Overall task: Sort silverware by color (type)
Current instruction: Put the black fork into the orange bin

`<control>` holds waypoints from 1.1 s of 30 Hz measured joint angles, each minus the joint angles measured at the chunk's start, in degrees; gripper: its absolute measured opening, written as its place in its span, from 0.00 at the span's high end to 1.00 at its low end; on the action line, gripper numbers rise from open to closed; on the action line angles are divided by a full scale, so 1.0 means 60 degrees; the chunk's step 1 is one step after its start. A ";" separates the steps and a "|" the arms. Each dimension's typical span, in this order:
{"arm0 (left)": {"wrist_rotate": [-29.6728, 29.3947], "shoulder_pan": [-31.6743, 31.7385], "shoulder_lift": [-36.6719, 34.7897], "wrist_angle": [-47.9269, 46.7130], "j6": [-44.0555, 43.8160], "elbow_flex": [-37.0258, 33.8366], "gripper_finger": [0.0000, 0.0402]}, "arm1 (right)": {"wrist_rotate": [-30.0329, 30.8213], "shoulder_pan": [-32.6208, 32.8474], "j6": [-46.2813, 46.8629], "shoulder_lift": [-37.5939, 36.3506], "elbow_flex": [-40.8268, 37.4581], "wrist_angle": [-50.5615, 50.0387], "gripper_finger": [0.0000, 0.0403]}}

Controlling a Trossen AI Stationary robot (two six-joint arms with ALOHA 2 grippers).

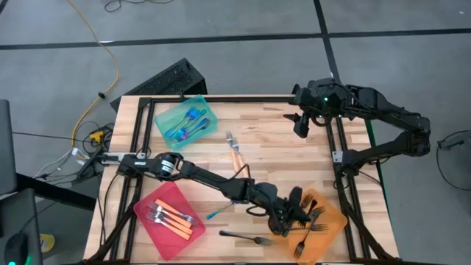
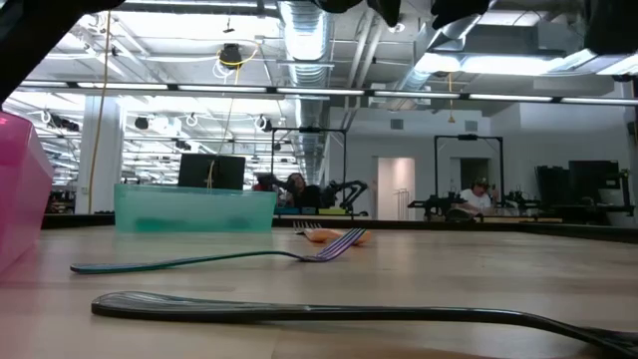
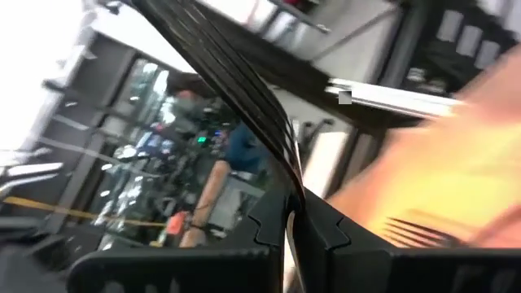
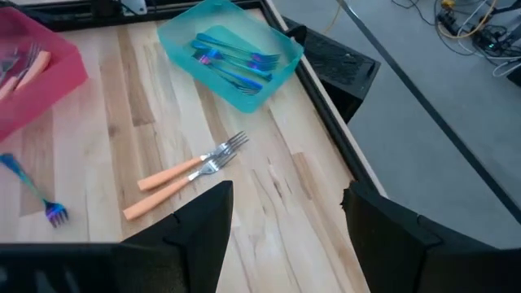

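Note:
My left gripper point(image 1: 297, 212) reaches level over the near edge of the orange tray point(image 1: 333, 221) and is shut on a black fork point(image 3: 244, 89). More black forks point(image 1: 315, 221) lie in that tray. The teal tray point(image 1: 168, 112) holds blue forks point(image 1: 190, 122). The red tray point(image 1: 153, 227) holds orange-handled forks point(image 1: 174, 219). Loose on the table lie two orange-handled forks point(image 1: 235, 152), one blue fork point(image 1: 218, 213) and one black fork point(image 1: 247, 237). My right gripper point(image 1: 300, 126) hangs open over the far right of the table. My left gripper pinches the black fork between its two fingers point(image 3: 321, 224), at a narrow part point(image 3: 290, 189) right at the fingertips. The fork sticks out ahead of the fingers, roughly along them, lifted clear. Blur hides which end of the fork is held.
A black frame point(image 1: 221, 99) runs round the wooden table. The loose black fork point(image 2: 349, 314) lies near the front edge, the blue fork point(image 2: 219, 261) behind it. The two loose orange-handled forks lie in the middle, between the teal tray point(image 4: 183, 28) and the orange tray point(image 3: 456, 179).

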 joint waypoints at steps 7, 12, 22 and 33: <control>0.0597 -0.0138 0.0010 -0.0526 0.0586 -0.0040 1.00 | 0.0003 0.0220 0.0129 0.0000 0.0000 0.0004 0.37; 0.0800 -0.0190 0.0250 -0.1022 0.1627 0.0003 1.00 | 0.0018 0.0285 0.0317 0.0011 0.0000 0.0013 0.37; 0.0220 -0.0254 0.0932 -0.0694 0.2943 0.0309 1.00 | 0.0029 0.0388 0.0311 0.0018 0.0000 0.0146 0.37; 0.0072 0.0012 0.1198 -0.1006 0.3671 0.0303 1.00 | 0.0025 0.0381 0.0127 0.0018 0.0000 0.0233 0.37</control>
